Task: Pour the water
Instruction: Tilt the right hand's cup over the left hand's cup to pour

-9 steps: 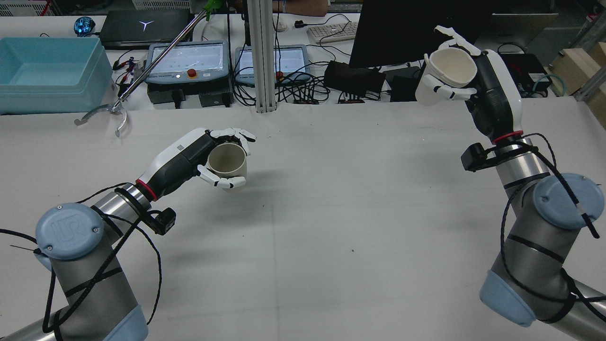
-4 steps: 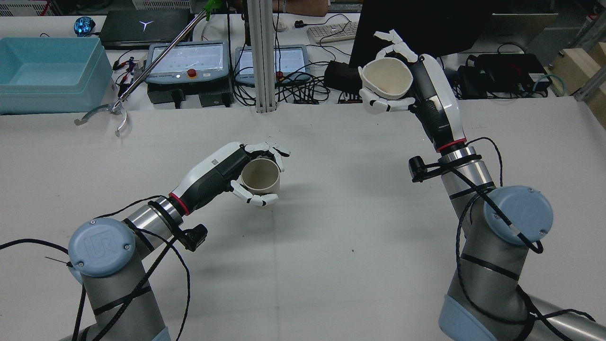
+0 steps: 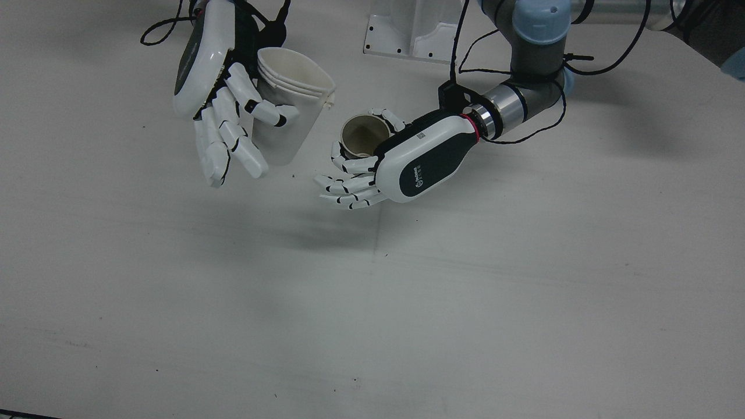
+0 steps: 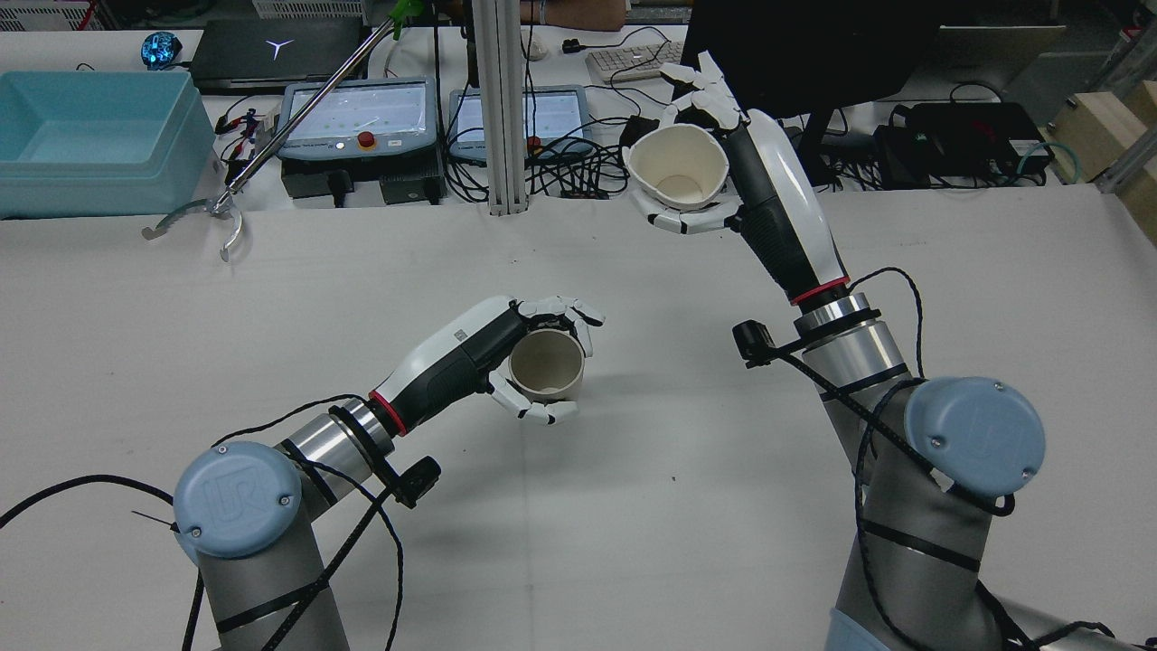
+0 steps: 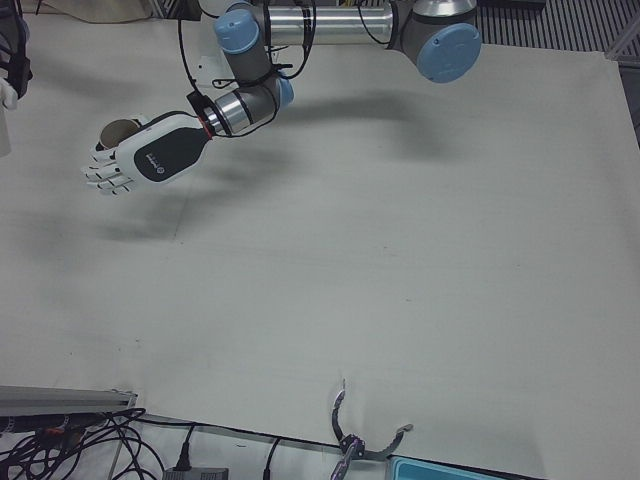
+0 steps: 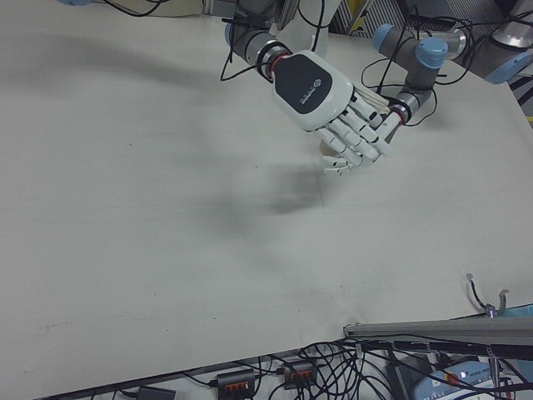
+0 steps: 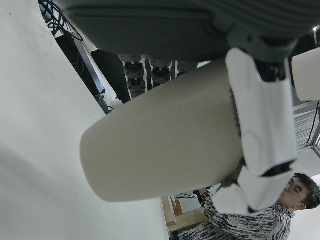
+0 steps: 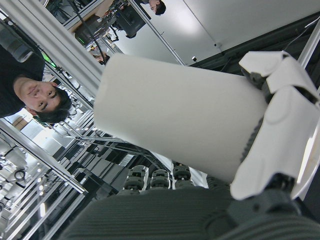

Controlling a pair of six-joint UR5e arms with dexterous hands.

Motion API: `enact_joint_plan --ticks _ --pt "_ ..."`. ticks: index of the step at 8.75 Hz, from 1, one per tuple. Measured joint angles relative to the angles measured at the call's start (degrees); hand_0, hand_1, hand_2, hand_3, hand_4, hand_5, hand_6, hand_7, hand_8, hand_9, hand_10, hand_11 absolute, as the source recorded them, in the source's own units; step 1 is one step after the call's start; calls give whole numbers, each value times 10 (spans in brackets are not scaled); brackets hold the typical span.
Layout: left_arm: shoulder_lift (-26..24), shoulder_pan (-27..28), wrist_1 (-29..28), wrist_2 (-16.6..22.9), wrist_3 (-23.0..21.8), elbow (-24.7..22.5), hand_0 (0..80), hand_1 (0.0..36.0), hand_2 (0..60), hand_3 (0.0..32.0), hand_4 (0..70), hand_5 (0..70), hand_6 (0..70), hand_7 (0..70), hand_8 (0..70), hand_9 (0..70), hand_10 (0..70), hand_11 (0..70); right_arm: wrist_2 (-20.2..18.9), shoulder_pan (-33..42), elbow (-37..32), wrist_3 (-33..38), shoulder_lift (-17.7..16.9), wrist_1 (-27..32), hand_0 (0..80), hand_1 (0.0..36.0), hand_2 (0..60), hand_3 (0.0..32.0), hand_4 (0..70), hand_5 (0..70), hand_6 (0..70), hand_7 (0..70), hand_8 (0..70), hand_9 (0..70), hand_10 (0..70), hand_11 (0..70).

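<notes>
My left hand point(image 4: 493, 353) is shut on a beige cup point(image 4: 545, 364) and holds it upright, mouth up, low over the table's middle. It also shows in the front view point(image 3: 416, 163) with the cup point(image 3: 361, 135), and in the left-front view point(image 5: 150, 155). My right hand point(image 4: 741, 172) is shut on a larger white cup point(image 4: 678, 165), raised well above the table and tilted, its mouth toward the beige cup. In the front view the white cup point(image 3: 291, 105) is just left of the beige cup, apart from it. Both cups look empty inside.
A blue bin point(image 4: 90, 140), a grabber tool point(image 4: 217, 212), two teach pendants point(image 4: 357, 117), a metal post point(image 4: 499, 108) and cables line the table's far edge. A white base plate point(image 3: 407, 35) sits between the arms.
Both hands moved toward the table's middle. The right hand carried the white cup left and tipped it more; the left hand carried the beige cup right and nearer.
</notes>
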Motion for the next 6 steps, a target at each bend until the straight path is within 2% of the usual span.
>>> enact_joint_plan --ticks 1,3,6 --pt "0 0 0 0 1 0 554 360 600 0 394 698 177 289 131 206 106 180 -15 -13 23 -53 -2 0 463 275 600 0 231 700 112 161 28 60 55 94" --pt "1 -2 0 1 -1 0 555 360 600 0 393 696 176 287 131 205 106 180 -40 -23 50 -111 -16 -4 463 289 600 0 226 700 111 157 25 55 54 93" --pt "3 -6 0 1 -2 0 554 360 600 0 389 691 174 283 131 206 107 181 -57 -23 92 -192 -47 -17 453 293 600 0 222 700 102 135 27 56 58 99"
